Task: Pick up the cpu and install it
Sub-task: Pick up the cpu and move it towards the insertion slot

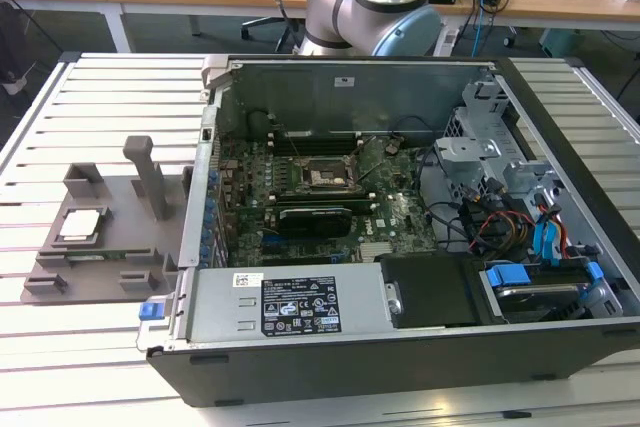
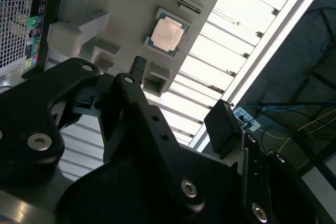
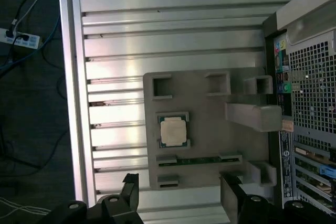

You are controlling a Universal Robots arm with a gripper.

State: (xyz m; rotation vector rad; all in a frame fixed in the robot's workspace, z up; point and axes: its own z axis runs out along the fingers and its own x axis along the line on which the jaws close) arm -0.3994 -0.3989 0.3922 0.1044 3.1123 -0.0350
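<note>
a: where's the cpu (image 1: 80,224)?
b: on the grey tray (image 1: 118,209), toward its edge farthest from the computer case (image 1: 400,367).
a: and the claw (image 3: 181,192)?
b: fingers spread apart, holding nothing.

The picture's edge crops the end effector (image 3: 179,183)
</note>
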